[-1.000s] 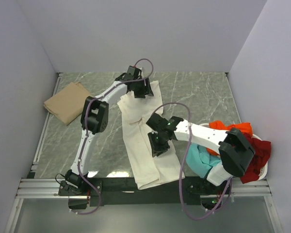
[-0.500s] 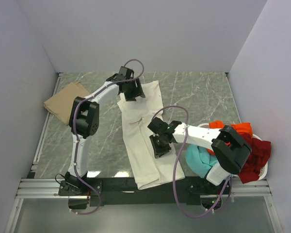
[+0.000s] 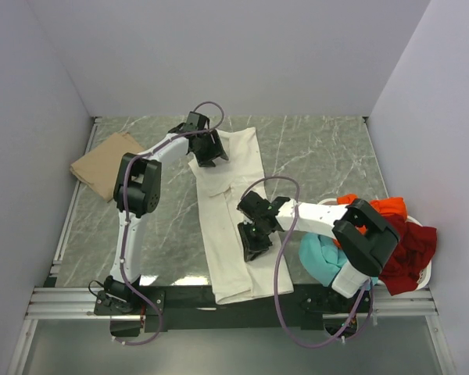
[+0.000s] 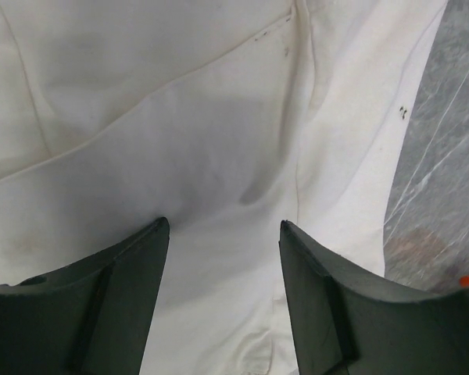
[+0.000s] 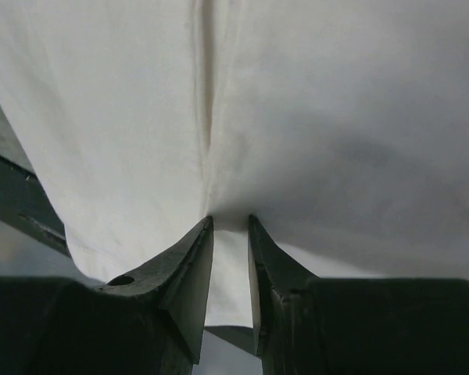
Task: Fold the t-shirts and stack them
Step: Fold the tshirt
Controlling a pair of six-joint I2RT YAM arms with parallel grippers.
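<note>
my right gripper is down on the cream-white t-shirt with nothing pinched, tips nearly together, at about the middle of the cloth's near half; my left gripper hangs spread over the shirt's far end, cloth flat beneath and nothing caught between the fingers; the shirt lies as a long strip from the far middle of the table down to its near edge.

i judge the step to be folding this strip; to do it well my left should close on a firm bite of the far end before either arm lifts; then both should rise together, so the seam stays straight and the layers do not drag apart; my right has no pinch yet, so it too should close on the cloth before any pull.

around me: the tan shirt sits folded near the far left corner, well apart; the white basket at the near right corner holds the teal shirt, orange shirt and dark red shirt; my right arm's purple cable loops over the cream cloth and could snag a lifted edge.
</note>
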